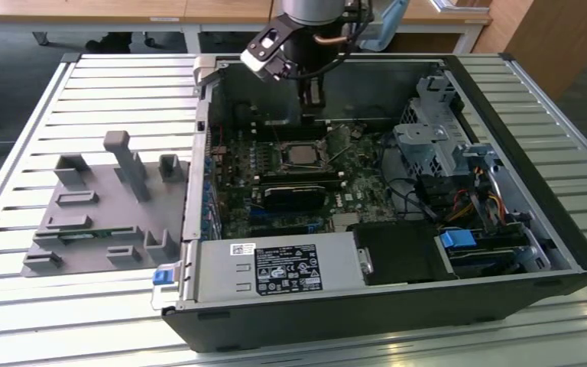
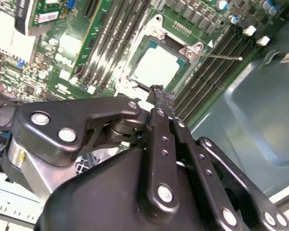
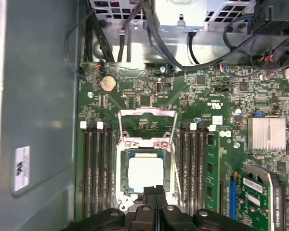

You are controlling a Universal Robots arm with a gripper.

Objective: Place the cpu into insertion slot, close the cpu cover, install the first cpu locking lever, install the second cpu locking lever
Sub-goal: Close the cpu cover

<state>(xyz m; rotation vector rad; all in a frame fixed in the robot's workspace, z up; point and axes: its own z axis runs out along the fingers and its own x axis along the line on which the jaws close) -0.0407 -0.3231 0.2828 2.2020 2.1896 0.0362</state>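
Silver-grey and square, the cpu (image 3: 145,172) lies flat inside the insertion slot (image 3: 145,153), whose dark rim frames it on all sides. In the second wrist view the cpu (image 2: 156,67) sits in the same seat, and in the exterior view it (image 1: 299,155) shows as a pale square in the middle of the board.

The cpu cover (image 3: 147,114) is swung open. Its thin metal frame is folded back from the hinge edge of the slot, and green board shows through its window. A thin metal lever (image 2: 224,57) sticks out from a corner of the slot.

The gripper (image 3: 155,188) has its two black fingers pressed together with nothing between them. The tips sit over the edge of the slot opposite the hinge; I cannot tell whether they touch. In the second wrist view the gripper (image 2: 159,91) points at that same edge, and in the exterior view it (image 1: 312,107) hangs inside the case.

Long black memory slots (image 3: 97,168) flank the slot on both sides of the green board (image 3: 135,91). The board lies in an open black computer case (image 1: 375,313) on a slatted table (image 1: 28,313). A grey tray (image 1: 100,222) stands just beside the case on the exterior view's left.
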